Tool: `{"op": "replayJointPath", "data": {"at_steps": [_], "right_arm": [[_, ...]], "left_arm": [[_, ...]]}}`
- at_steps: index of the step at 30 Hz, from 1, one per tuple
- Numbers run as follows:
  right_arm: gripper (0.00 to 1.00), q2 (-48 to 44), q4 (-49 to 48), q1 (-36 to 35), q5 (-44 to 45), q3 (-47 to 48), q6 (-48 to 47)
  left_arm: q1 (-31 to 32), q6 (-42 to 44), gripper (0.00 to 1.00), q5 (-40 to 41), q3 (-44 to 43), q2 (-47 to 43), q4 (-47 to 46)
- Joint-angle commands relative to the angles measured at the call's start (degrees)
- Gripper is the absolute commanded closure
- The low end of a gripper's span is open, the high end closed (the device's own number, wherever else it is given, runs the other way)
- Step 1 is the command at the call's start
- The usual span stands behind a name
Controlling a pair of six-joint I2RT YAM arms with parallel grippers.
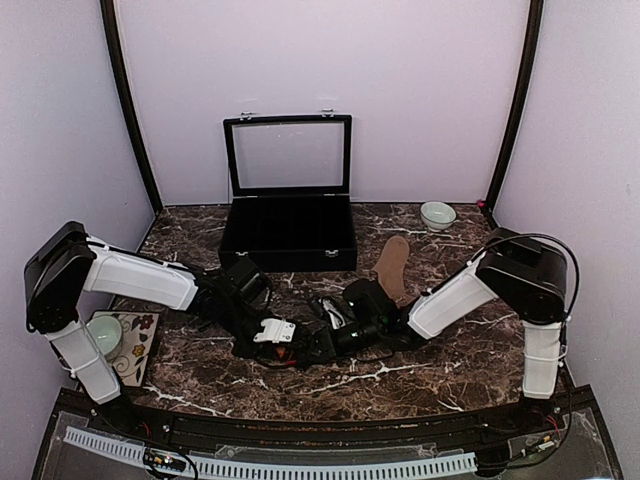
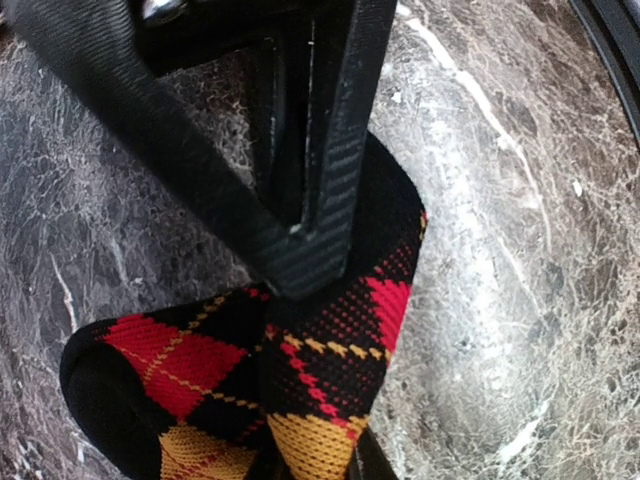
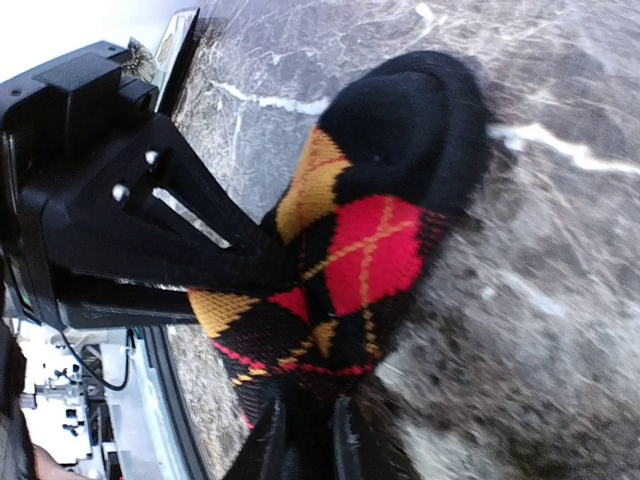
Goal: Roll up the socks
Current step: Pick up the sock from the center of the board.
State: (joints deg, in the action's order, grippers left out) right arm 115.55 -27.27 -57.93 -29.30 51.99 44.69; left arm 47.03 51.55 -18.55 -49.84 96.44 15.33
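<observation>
On the near marble desk [image 1: 420, 375], our left tool [image 2: 300, 270] and right tool [image 3: 303, 440] both clench the soft black sock [image 3: 370, 250] with red, orange and yellow argyle diamonds, bunched double; we judge rolling is underway, next needing a tighter turn. Farther back lies the flat tan-brown sock [image 1: 392, 262].

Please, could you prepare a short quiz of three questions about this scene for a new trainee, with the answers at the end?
1. True or false: the tan sock lies inside the black case.
2. Which thing is pinched by both the left gripper and the right gripper? A: the tan sock. B: the argyle sock. C: the black case.
3. What small thing stands on the table near its back right corner?

Key: 1. False, it lies flat on the table, beside the case. 2. B. 3. The pale bowl.
</observation>
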Motion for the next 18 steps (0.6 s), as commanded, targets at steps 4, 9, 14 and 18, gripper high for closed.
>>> {"op": "replayJointPath", "data": {"at_steps": [4, 9, 14, 18], "right_arm": [[0.94, 2.62, 7.20, -0.15, 0.03, -3.00, -1.76], [0.99, 6.07, 4.92, -0.15, -1.50, -3.30, -0.62], [1.00, 6.51, 0.23, -0.03, -3.70, -4.39, 1.58], [1.00, 7.80, -4.95, 0.70, -7.28, -4.88, 5.20]], "left_arm": [[-0.97, -3.08, 0.63, -1.01, -1.07, 1.79, 3.20], [-0.97, -3.14, 0.27, -0.02, 0.53, -1.21, -0.07], [-0.56, -1.89, 0.28, -0.79, 1.62, -1.85, -3.62], [1.41, 0.37, 0.32, -1.02, 0.57, -0.75, -3.67]]}}
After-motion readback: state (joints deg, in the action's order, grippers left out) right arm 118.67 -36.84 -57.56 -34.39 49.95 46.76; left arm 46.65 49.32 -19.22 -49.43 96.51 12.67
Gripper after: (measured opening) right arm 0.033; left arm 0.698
